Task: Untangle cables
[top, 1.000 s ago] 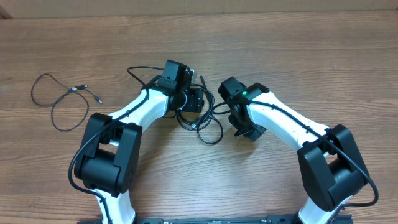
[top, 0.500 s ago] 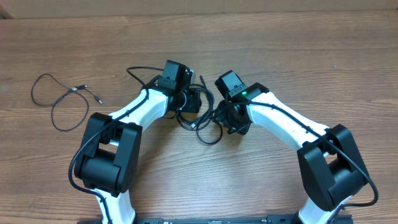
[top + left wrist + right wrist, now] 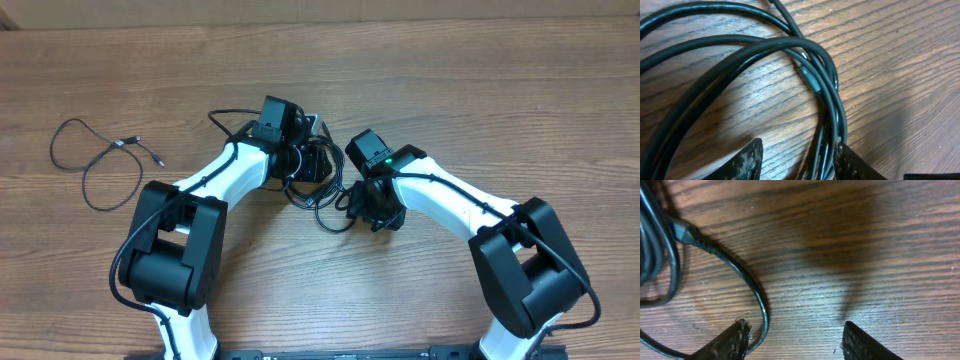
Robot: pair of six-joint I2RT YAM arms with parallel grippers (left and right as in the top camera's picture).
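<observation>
Cables sit knotted at frame centre on the bench; one loose cable lies apart at left, so I judge most untangling remains. My left hand straddles several strands, fingers apart; my right hand gapes over one loop.

One camera high, two on the wrists.
The overhead camera looks straight down on the whole table. Each wrist camera peers down past its own fingertips, close to the wood: the left gripper straddles the cables, the right gripper has one cable loop beside it; overhead shows both spots.
</observation>
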